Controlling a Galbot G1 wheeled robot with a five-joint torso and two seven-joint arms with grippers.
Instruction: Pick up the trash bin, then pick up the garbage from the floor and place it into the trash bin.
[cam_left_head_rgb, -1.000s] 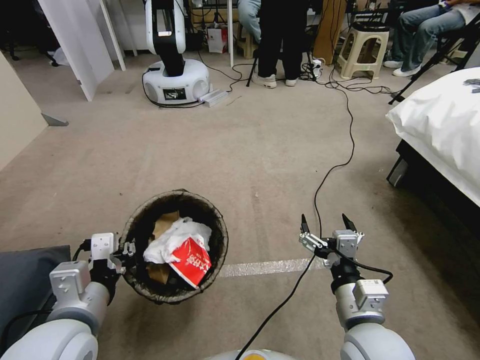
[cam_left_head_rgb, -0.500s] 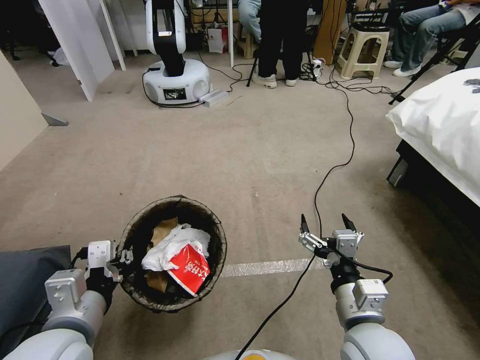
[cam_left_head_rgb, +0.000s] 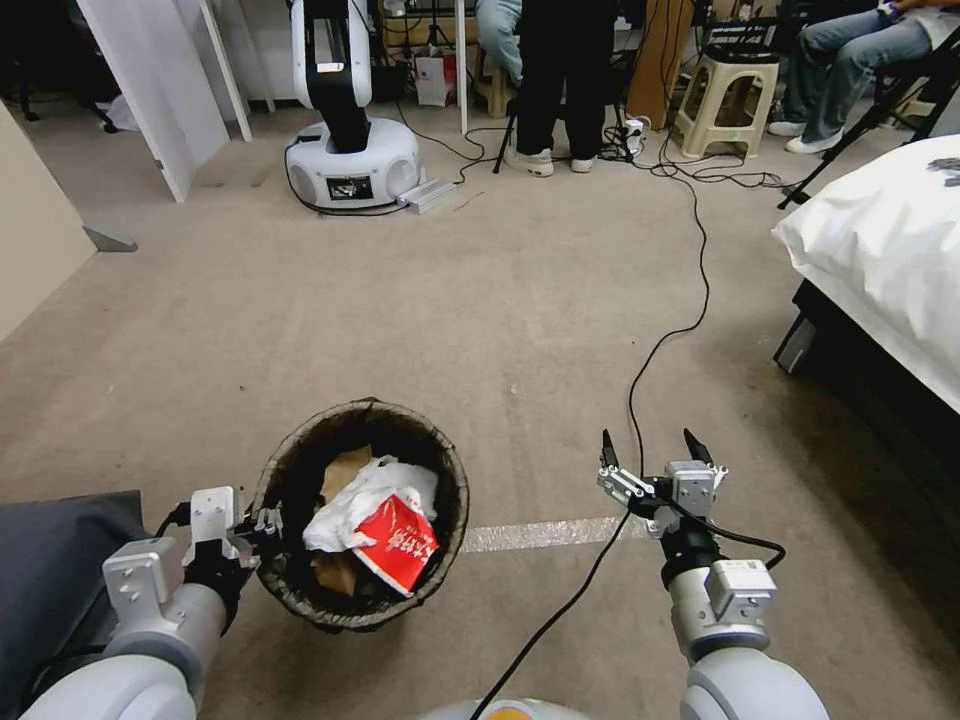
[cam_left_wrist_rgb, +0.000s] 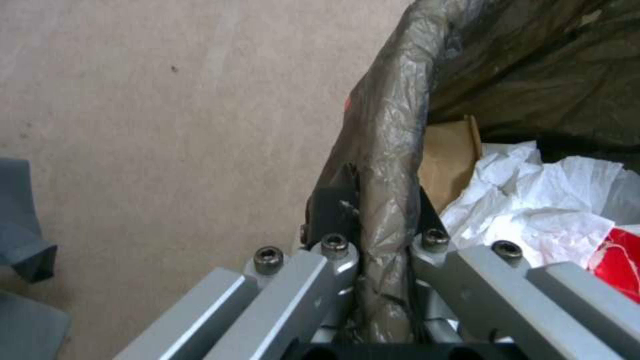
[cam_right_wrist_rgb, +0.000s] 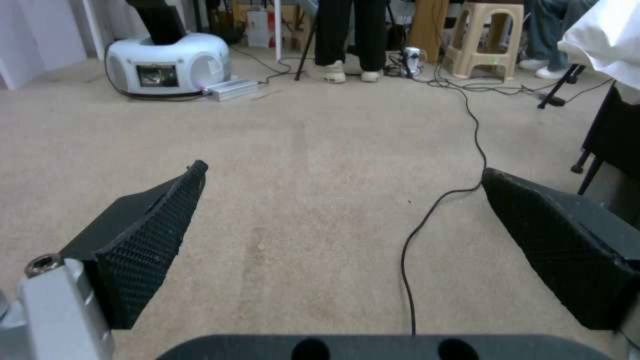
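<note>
The trash bin (cam_left_head_rgb: 452, 478), lined with a dark bag, is at my lower left in the head view. My left gripper (cam_left_head_rgb: 262, 522) is shut on its near-left rim. In the left wrist view the left gripper (cam_left_wrist_rgb: 385, 202) pinches the bag-covered rim (cam_left_wrist_rgb: 393, 125) between its black fingers (cam_left_wrist_rgb: 330, 212). Garbage lies inside the bin: a crumpled white tissue (cam_left_head_rgb: 365, 492), a red-and-white carton (cam_left_head_rgb: 402, 545) and a brown paper scrap (cam_left_head_rgb: 345, 465). My right gripper (cam_left_head_rgb: 650, 447) hovers open and empty over the carpet to the bin's right, with its pads (cam_right_wrist_rgb: 150, 235) spread wide.
A black cable (cam_left_head_rgb: 660, 345) runs across the carpet past my right gripper. A bed with a white duvet (cam_left_head_rgb: 880, 260) stands at the right. A white robot base (cam_left_head_rgb: 350, 160) and a stool (cam_left_head_rgb: 725, 100) are at the back. A pale tape strip (cam_left_head_rgb: 540, 535) crosses the floor.
My left gripper has carried the bin a little nearer to me and to the right. The right arm has not moved.
</note>
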